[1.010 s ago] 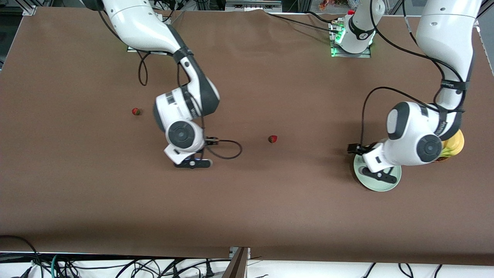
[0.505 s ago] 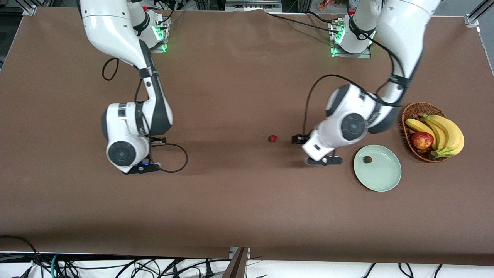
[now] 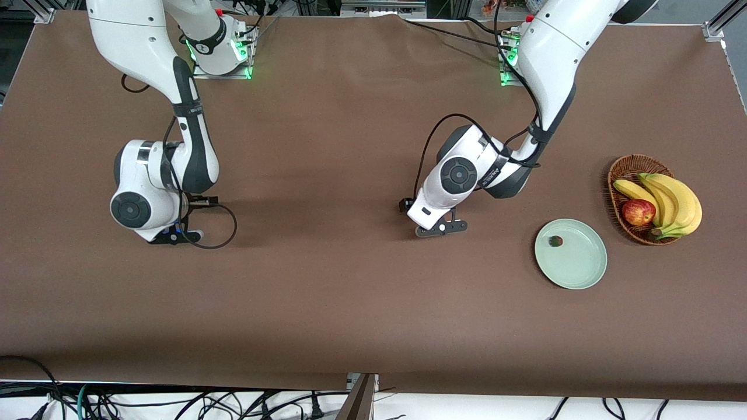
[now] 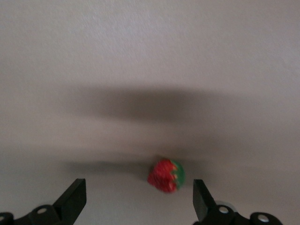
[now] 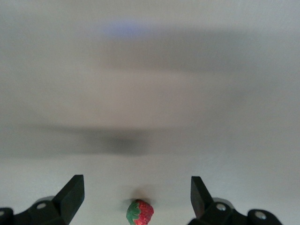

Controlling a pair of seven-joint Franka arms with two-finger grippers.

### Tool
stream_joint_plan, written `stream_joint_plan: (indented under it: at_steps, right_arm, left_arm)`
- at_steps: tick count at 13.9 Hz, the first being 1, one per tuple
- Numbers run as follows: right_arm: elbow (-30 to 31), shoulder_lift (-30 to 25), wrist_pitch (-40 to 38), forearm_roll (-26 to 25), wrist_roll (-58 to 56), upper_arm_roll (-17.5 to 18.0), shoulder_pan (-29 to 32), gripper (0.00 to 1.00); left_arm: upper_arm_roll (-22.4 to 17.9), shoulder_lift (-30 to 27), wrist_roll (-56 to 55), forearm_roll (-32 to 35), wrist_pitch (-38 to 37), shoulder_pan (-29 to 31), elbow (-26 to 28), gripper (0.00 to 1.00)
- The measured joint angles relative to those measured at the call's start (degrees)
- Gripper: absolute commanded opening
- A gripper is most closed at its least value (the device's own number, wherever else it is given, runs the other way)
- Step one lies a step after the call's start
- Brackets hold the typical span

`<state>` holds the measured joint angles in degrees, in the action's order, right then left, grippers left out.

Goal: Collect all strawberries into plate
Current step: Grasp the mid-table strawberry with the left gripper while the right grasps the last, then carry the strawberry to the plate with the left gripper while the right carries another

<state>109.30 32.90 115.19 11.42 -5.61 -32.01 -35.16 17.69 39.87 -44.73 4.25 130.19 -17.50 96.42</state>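
The pale green plate [image 3: 578, 268] lies toward the left arm's end of the table with one strawberry [image 3: 555, 240] in it. My left gripper [image 3: 442, 227] is open over the middle of the table; its wrist view shows a second strawberry [image 4: 166, 175] on the cloth between the spread fingers of the left gripper [image 4: 138, 190], nearer to one of them. My right gripper [image 3: 174, 236] is open toward the right arm's end; its wrist view shows a third strawberry [image 5: 139, 212] on the cloth between the fingers of the right gripper [image 5: 137, 190]. Both table strawberries are hidden by the arms in the front view.
A brown wicker basket [image 3: 618, 175] with bananas [image 3: 671, 198] and a red apple [image 3: 637, 211] stands beside the plate, at the left arm's end of the table. A brown cloth [image 3: 350, 303] covers the whole table.
My left gripper left the plate, where a strawberry now lies, and swung over the middle strawberry. My right gripper swung toward the right arm's end, over the other strawberry.
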Motion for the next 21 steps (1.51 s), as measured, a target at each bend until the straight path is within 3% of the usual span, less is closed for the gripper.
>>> stream_joint_plan:
  at_steps: [4,5,8,11,13,15,19,21]
  right_arm:
    - [9.3,-3.1,5.0,2.6,0.0,0.4,-0.3,1.00]
    - [10.8,-3.6,5.5,2.6,0.0,0.6,-0.3,1.00]
    - [13.7,-4.6,5.7,2.7,-0.1,0.8,-0.3,1.00]
    - [15.3,-5.4,5.7,2.7,-1.2,0.8,-0.3,0.94]
    - [16.1,-5.7,5.7,2.7,-1.6,0.8,-0.3,0.78]
    - [16.5,-5.7,5.7,2.7,-1.7,0.8,-0.3,0.56]
    - [16.6,-5.7,5.7,2.7,-1.8,0.8,-0.3,0.12]
    - [16.6,-6.0,5.8,2.7,-1.8,0.8,-0.3,0.08]
  left_arm:
    - [-0.1,0.8,-1.1,0.6,1.8,-1.4,0.0,0.90]
    - [-0.1,1.1,-1.2,0.6,2.6,-1.6,0.0,0.83]
    - [-0.2,2.1,-1.3,0.6,3.4,-1.6,0.0,0.44]
    - [-0.2,2.2,-1.3,0.6,3.4,-1.8,0.0,0.33]
    - [-0.3,2.2,-2.0,0.6,3.4,-2.0,0.0,0.33]
    - [-0.3,2.1,-2.4,0.7,3.4,-2.2,0.0,0.11]
    - [-0.6,1.9,-2.5,0.8,3.0,-1.9,-0.3,0.11]
    - [-1.1,0.8,-0.6,0.9,-0.4,-0.5,-1.3,0.11]
